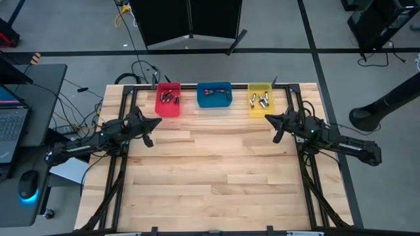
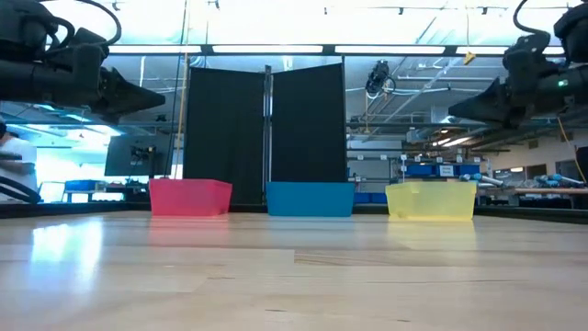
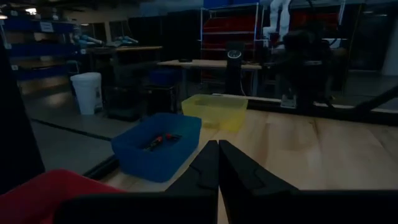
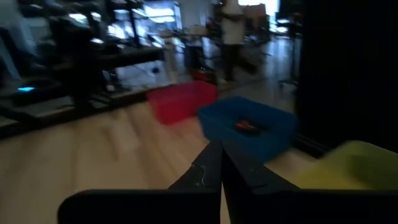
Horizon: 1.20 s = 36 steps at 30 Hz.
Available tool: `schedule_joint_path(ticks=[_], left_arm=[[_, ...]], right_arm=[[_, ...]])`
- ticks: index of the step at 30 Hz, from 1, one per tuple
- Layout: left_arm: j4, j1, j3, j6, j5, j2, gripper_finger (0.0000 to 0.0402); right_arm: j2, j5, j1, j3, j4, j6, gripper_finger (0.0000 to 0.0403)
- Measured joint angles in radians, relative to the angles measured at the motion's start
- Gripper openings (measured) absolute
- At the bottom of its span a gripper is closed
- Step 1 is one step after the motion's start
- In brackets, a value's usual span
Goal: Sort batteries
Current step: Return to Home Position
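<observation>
Batteries (image 1: 261, 100) sit binned; left claw (image 1: 157, 122) and right claw (image 1: 268, 118), both closed and empty, flank the blue bin (image 1: 224, 100); I judge an outward retract would stay clear of it.

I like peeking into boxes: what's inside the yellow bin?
Several silvery batteries lie loose in the yellow bin, seen from above. The exact count is unclear, and from table height its wall hides them.

My left gripper (image 1: 155, 122) and right gripper (image 1: 269, 118) hang raised at opposite sides, tips pointing inward toward each other, both closed tight.
</observation>
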Motion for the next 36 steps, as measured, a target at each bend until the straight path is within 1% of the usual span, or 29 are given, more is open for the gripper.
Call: schedule_joint_path(ticks=[4,11,20,36], left_arm=[[0.002,0.000,0.000,-0.001,-0.015,0.000,0.0014],[0.003,0.000,0.000,-0.001,-0.015,0.000,0.0014],[0.019,0.000,0.000,-0.001,-0.019,0.000,0.0014],[0.022,0.000,0.000,-0.001,-0.017,0.000,0.0014]], right_arm=[[0.009,0.037,-0.025,0.012,-0.036,-0.001,0.0018],[0.010,0.038,-0.033,0.012,-0.036,-0.058,0.0017],[0.010,0.038,-0.033,0.012,-0.035,-0.060,0.0023],[0.011,0.038,-0.033,0.012,-0.033,-0.059,0.0020]])
